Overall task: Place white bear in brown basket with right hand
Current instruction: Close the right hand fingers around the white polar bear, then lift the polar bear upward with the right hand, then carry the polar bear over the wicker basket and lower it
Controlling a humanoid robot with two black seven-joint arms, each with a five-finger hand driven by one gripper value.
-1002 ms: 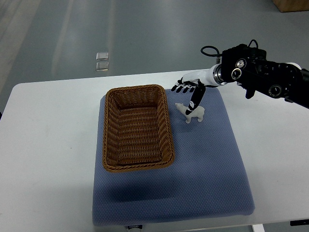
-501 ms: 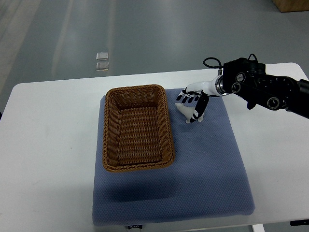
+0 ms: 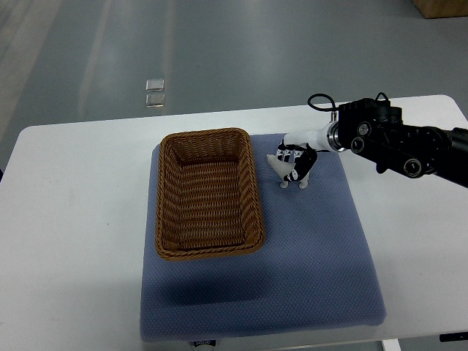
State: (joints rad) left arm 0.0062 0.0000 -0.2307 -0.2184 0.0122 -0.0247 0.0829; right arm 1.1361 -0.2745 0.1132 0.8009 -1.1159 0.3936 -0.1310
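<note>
One white bear (image 3: 281, 167) is gripped by the right robot hand (image 3: 296, 161) beside one brown basket (image 3: 208, 193); curled fingers hide its body.

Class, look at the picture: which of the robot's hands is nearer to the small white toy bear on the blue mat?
Right. The right hand is on the small white toy bear, fingers curled over its back. The left hand is out of view.

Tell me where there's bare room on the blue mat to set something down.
Free: the wide strip of blue mat nearer than the brown basket, and the part right of it below the white bear. Crowded: the far right corner, where the right hand closes on the bear.
</note>
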